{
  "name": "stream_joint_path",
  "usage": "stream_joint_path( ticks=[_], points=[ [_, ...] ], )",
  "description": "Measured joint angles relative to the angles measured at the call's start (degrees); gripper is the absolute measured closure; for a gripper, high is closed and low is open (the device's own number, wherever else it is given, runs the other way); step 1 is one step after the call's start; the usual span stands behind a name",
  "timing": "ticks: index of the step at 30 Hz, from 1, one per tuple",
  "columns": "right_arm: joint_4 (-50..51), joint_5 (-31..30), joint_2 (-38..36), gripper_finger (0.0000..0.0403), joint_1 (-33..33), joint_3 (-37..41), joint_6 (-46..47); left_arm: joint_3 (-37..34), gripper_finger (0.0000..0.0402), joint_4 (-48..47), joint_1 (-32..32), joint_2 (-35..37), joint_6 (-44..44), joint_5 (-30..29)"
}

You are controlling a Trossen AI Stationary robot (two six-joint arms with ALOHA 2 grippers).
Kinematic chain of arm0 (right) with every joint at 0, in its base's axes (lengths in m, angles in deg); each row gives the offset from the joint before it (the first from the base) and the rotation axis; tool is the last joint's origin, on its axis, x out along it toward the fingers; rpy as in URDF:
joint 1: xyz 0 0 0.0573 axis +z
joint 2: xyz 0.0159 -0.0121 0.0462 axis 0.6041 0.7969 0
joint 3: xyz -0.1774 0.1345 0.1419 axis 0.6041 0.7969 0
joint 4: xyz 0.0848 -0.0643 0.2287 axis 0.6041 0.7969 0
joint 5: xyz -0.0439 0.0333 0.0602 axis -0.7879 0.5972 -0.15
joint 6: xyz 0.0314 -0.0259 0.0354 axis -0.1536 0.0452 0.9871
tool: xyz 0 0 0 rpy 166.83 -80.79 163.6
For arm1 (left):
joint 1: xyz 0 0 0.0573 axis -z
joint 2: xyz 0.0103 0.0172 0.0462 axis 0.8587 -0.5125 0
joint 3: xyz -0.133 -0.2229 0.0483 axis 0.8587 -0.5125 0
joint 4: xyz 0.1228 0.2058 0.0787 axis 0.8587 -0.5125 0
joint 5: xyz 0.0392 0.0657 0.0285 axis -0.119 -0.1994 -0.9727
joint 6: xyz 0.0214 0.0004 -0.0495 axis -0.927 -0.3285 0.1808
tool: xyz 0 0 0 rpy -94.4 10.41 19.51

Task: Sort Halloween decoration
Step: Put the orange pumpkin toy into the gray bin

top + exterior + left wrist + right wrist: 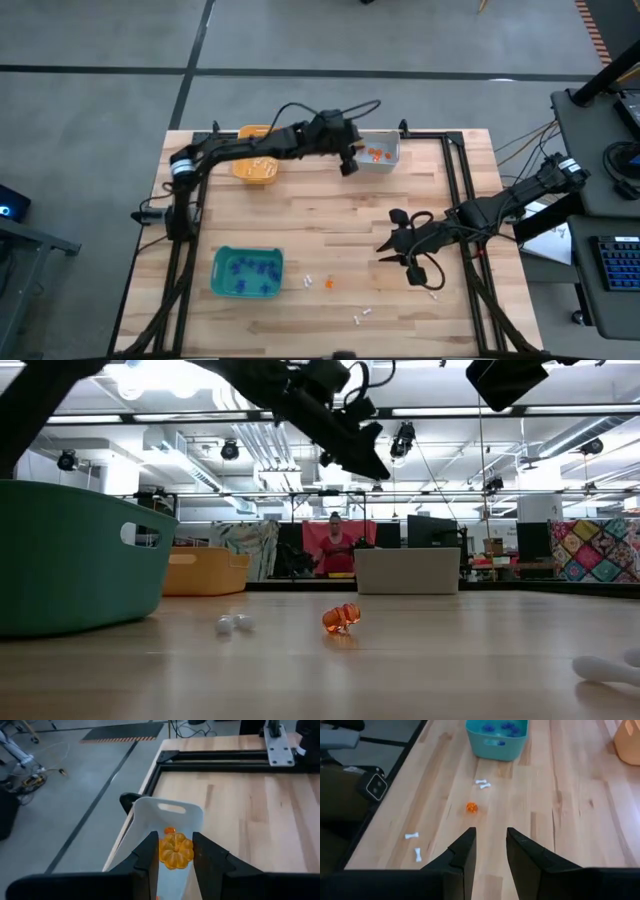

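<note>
Left gripper (349,166), seen from above, hung just beside the grey bin (381,154) at the table's far edge, while the right gripper (384,249) hovered over bare wood toward the near right. An orange-yellow bin (255,170) sat at the far left and a teal bin (247,273) holding blue trinkets (252,269) at the near left. A loose orange trinket (329,284) and white bones (309,282) lay just beside the teal bin, and more white bones (362,316) lay nearer the front edge.

From table height, that loose orange piece (341,618) and a white one (233,624) rested on the wood, with the left arm's gripper (365,460) raised well above them.

Past the left wrist, the fingers (147,855) were clamped on an orange pumpkin (176,850), poised over the grey bin's (150,812) mouth, where another orange piece (170,830) already lay.

Past the right wrist, the jaws stood parted and empty, aimed toward the orange trinket (471,807) and scattered bones (482,783).

The pumpkin sat near the bin's edge, so I judged that a release there could bounce it off the rim onto the table, or off the table's far edge.
</note>
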Motion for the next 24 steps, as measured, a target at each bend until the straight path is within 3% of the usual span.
stream_joint_path(
  ticks=[7,15,24],
  points=[
    [-0.06,-0.50,0.00,0.0307,0.00,0.00,-0.41,13.74,0.0329,-6.21,-3.52,-11.06,0.17,2.62],
    [-0.48,-1.44,0.04,0.0307,0.00,0.00,-0.24,38.29,0.0329,-30.49,-4.52,-27.11,-4.08,2.48],
    [-1.74,-1.46,0.05,0.0307,0.00,0.03,0.46,32.10,0.0329,-27.96,-5.62,-26.98,-5.15,-0.10]
  ],
)
